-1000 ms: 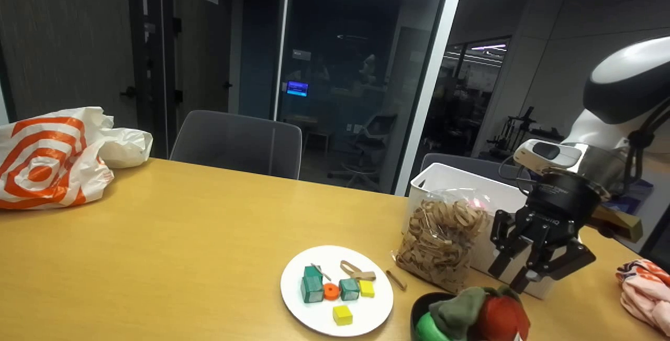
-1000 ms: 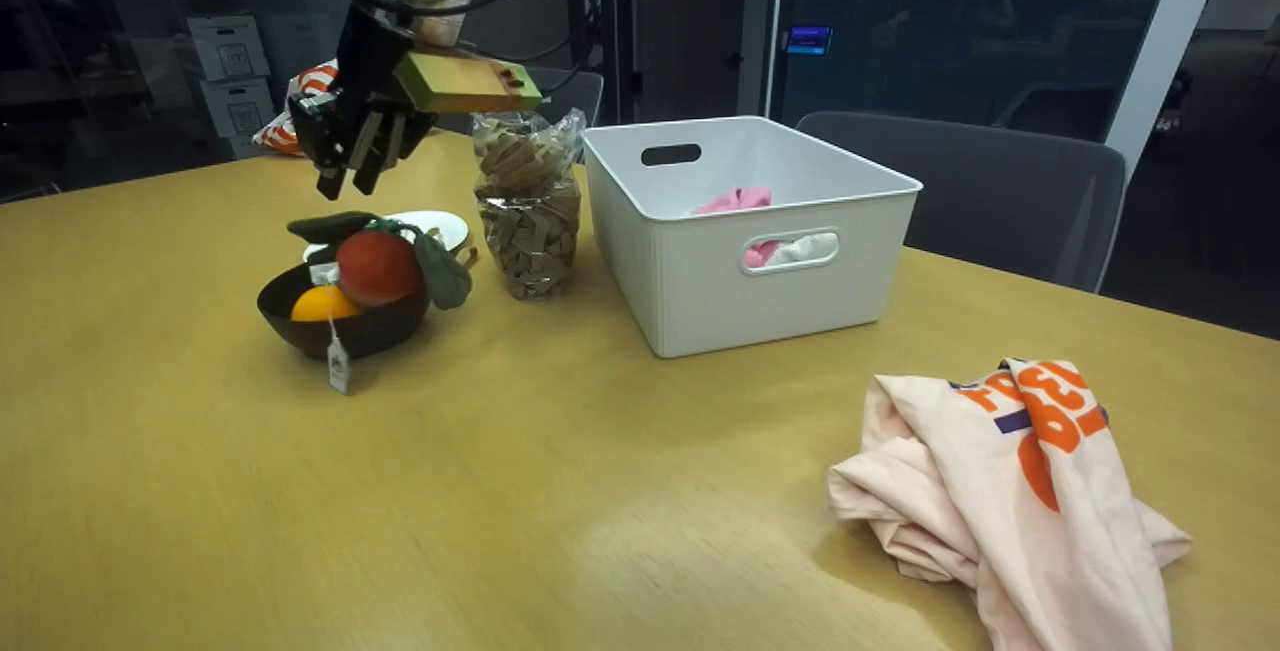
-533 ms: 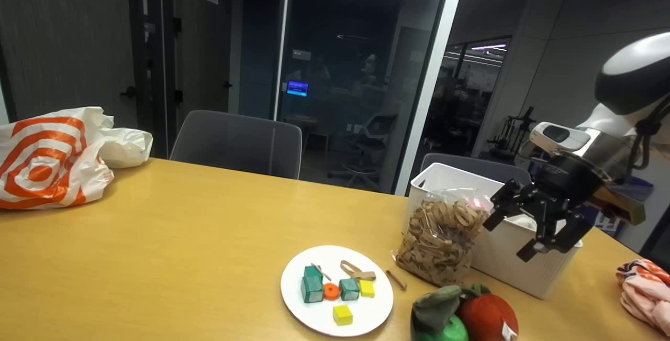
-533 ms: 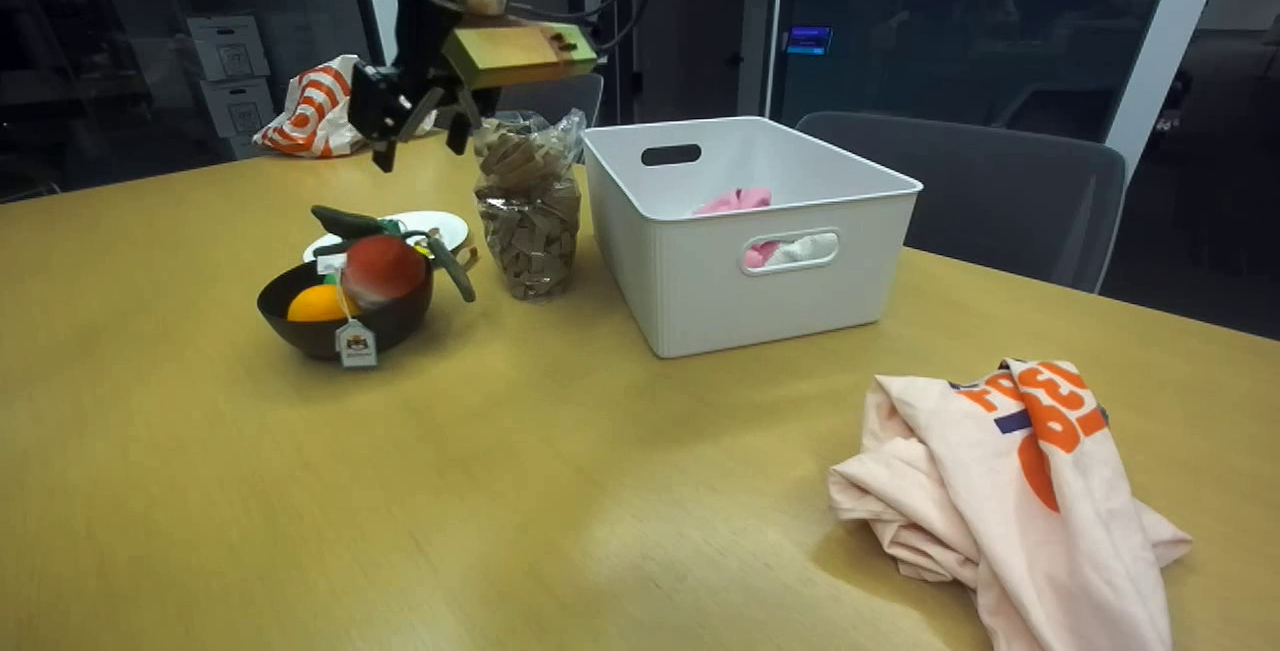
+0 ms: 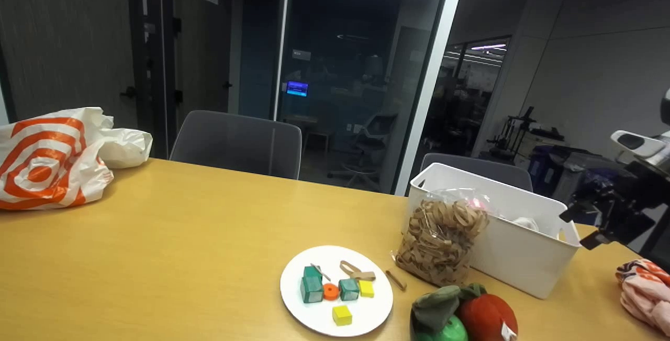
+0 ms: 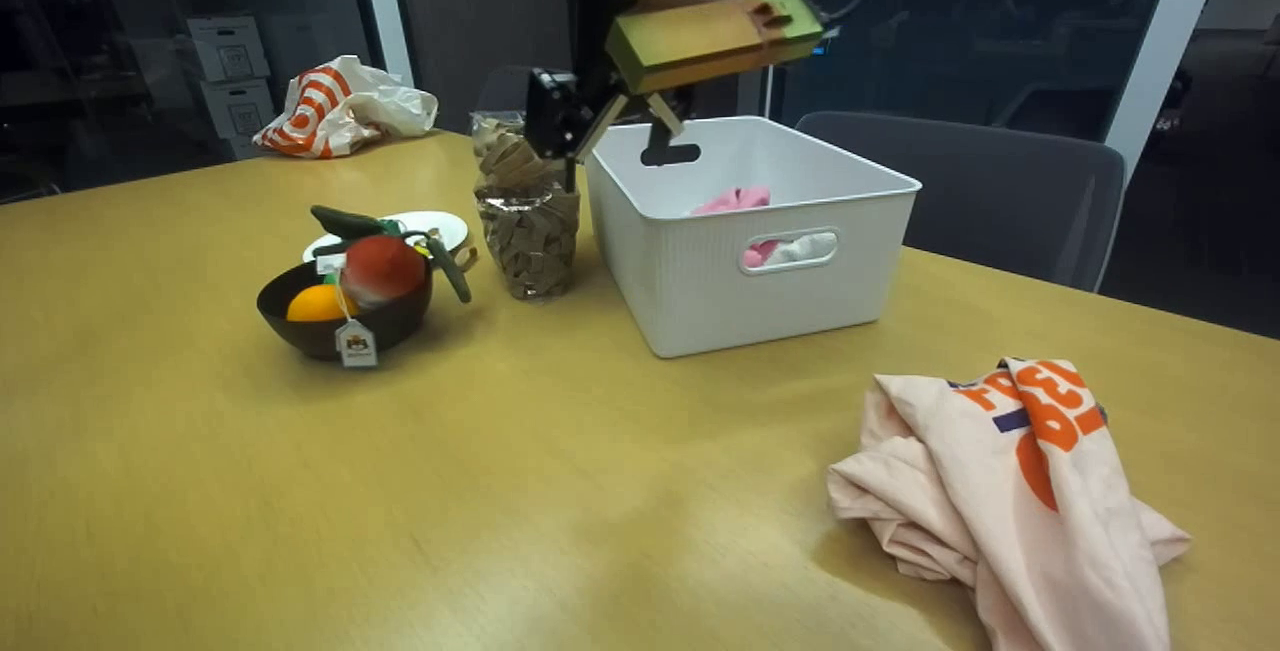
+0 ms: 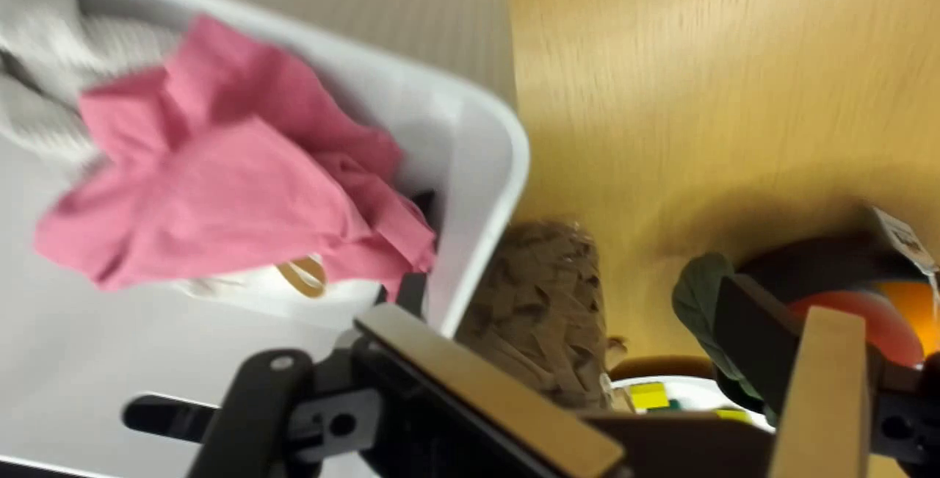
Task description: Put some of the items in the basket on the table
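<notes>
The white basket (image 6: pixel 700 301) stands on the table. In the wrist view a pink cloth (image 7: pixel 228 192) and a whitish knitted piece (image 7: pixel 51 59) lie inside it. My gripper (image 6: pixel 612 163) hangs by the basket's rim in an exterior view, jaws spread with nothing between them; the wrist view has the gripper (image 7: pixel 576 305) wide apart too. A dark bowl (image 6: pixel 290 331) holds a red soft fruit (image 6: pixel 382 271) with green leaves, an orange fruit (image 6: pixel 320 303) and a green fruit (image 5: pixel 449 330). On a white plate (image 5: pixel 309 314) sit several green and yellow blocks and an orange ring.
A clear bag of brown paper strips (image 5: pixel 445 241) stands upright against the basket's side. A pale pink printed cloth (image 6: pixel 1000 491) lies crumpled on the table. A white plastic bag (image 5: pixel 52 163) with red rings is at the far end.
My gripper has risen from above the bowl and travelled towards the basket, its jaws spreading wider. The red fruit has settled lower in the bowl, its leaves and tag shifting.
</notes>
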Motion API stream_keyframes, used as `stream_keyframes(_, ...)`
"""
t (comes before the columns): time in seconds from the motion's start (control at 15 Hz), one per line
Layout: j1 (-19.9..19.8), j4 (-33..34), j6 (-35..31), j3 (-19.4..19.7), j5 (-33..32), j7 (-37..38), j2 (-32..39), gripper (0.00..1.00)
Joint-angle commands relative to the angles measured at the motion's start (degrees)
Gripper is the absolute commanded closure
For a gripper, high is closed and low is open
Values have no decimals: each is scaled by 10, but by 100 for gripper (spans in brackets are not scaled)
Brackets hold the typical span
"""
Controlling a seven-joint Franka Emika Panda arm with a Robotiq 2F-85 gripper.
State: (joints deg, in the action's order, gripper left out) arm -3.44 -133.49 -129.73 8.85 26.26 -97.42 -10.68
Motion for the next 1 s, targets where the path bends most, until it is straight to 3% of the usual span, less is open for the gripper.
stream_keyframes(0.0, -34, 16, -20, 33, -17, 56, 4, 0)
stream_keyframes(0.2, -49, 9, -104, 48, -8, 84, 34, 0)
stream_keyframes(0.53, -58, -13, -313, 43, -37, 163, 114, 0)
stream_keyframes(0.67, -57, -20, -390, 52, -91, 221, 150, 0)
stream_keyframes(0.8, -70, -23, -453, 62, -190, 313, 187, 0)
stream_keyframes(0.93, -12, -14, -490, 162, -291, 406, 226, 0)
